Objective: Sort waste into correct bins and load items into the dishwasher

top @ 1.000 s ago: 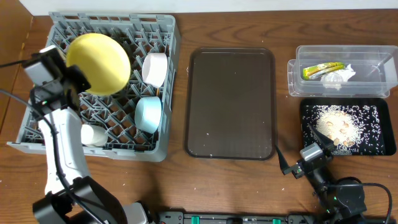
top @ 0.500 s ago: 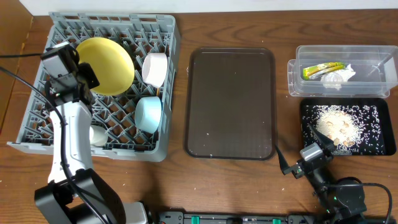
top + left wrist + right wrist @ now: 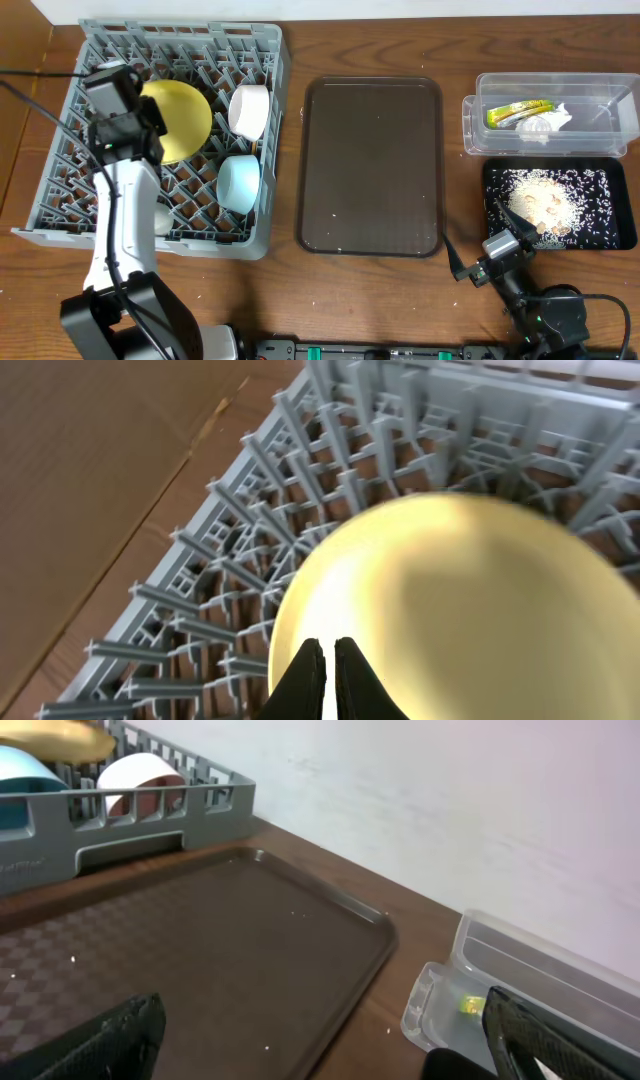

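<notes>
My left gripper point(image 3: 140, 125) is shut on the rim of the round yellow plate point(image 3: 180, 118), which it holds tilted over the pegs of the grey dish rack point(image 3: 60, 190). In the left wrist view the fingertips point(image 3: 329, 650) pinch the plate point(image 3: 480, 600) above the rack point(image 3: 240, 560). A white bowl point(image 3: 249, 110), a light blue bowl point(image 3: 238, 183) and a small white cup point(image 3: 158, 217) stand in the rack. My right gripper point(image 3: 482, 266) rests open near the table's front edge, with nothing between its fingers point(image 3: 120, 1035).
A dark brown serving tray point(image 3: 370, 165) lies mid-table. At the right, a clear tub point(image 3: 600, 140) holds a yellow-green wrapper point(image 3: 518, 112) and a white tissue point(image 3: 545, 122). A black tray point(image 3: 600, 235) holds rice scraps point(image 3: 540, 205).
My left gripper has carried the yellow plate slightly to the right over the rack. The right arm has not moved.
</notes>
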`<state>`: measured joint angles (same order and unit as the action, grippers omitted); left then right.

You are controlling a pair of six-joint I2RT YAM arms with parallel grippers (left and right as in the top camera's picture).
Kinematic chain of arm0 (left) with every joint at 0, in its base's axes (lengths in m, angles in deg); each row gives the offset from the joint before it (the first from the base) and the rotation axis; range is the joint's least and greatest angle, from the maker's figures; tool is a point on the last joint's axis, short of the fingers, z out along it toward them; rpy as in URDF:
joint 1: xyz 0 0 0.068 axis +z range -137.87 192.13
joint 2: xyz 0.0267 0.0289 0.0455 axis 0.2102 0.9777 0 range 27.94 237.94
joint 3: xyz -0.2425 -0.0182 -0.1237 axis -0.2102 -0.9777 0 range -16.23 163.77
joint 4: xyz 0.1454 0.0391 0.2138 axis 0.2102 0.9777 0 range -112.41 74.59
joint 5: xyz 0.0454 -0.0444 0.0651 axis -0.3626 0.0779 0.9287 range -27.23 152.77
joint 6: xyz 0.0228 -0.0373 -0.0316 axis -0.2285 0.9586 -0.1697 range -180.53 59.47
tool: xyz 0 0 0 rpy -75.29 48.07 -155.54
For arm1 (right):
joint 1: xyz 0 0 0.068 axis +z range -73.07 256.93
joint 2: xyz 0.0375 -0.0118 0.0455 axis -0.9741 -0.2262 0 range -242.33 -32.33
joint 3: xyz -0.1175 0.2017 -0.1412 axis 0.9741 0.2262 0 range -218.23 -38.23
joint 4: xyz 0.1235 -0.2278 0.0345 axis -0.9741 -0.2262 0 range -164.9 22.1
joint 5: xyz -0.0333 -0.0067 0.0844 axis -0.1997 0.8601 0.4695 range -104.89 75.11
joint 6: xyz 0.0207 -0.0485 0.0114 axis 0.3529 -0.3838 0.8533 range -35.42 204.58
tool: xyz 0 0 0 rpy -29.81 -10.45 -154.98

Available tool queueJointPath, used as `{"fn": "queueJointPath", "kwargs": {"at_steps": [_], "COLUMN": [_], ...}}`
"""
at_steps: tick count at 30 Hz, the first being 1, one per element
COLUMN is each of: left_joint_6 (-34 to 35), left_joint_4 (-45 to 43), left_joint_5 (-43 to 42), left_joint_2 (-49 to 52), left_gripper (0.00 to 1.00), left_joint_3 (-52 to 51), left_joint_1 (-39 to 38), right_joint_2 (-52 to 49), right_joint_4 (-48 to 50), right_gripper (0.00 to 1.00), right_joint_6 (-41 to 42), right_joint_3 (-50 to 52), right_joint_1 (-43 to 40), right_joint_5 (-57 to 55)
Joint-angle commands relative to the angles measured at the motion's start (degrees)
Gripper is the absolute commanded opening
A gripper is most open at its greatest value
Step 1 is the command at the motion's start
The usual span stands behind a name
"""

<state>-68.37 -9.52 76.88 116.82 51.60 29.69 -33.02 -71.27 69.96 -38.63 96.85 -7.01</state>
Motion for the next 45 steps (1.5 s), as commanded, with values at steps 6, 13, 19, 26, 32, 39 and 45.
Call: {"fn": "queueJointPath", "kwargs": {"at_steps": [6,13,19,26,32,39,45], "left_joint_6": [6.54,30.32,36.22,36.00,36.20,36.15,35.50], "left_joint_4": [1.40,6.19,9.25,11.50,11.74,9.42,8.72], "left_joint_5": [2.95,-20.63,-28.46,-30.80,-33.18,-33.16,-33.20], "left_joint_2": [-0.26,-0.13,-0.02,4.28,8.70,13.38,12.24], "left_gripper": [0.12,0.44,0.51,0.53,0.52,0.32,0.08], "left_joint_3": [-0.11,-0.11,-0.13,-0.13,-0.11,-0.13,-0.11], "left_joint_1": [0.46,10.71,16.74,17.51,17.51,17.51,17.51], "right_joint_2": [0.31,0.31,0.31,0.31,0.31,0.31,0.31], "right_joint_4": [-0.20,-0.20,-0.20,-0.20,-0.20,-0.20,-0.20], "right_gripper": [0.99,0.99,0.99,0.99,0.99,0.99,0.99], "right_joint_6": [-0.24,-0.24,-0.24,-0.24,-0.24,-0.24,-0.24], "right_joint_3": [0.09,0.09,0.09,0.09,0.09,0.09,0.09], "right_joint_1": [-0.74,-0.74,-0.74,-0.74,-0.74,-0.74,-0.74], "right_joint_5": [-0.13,-0.13,-0.11,-0.11,-0.11,-0.11,-0.11]}}
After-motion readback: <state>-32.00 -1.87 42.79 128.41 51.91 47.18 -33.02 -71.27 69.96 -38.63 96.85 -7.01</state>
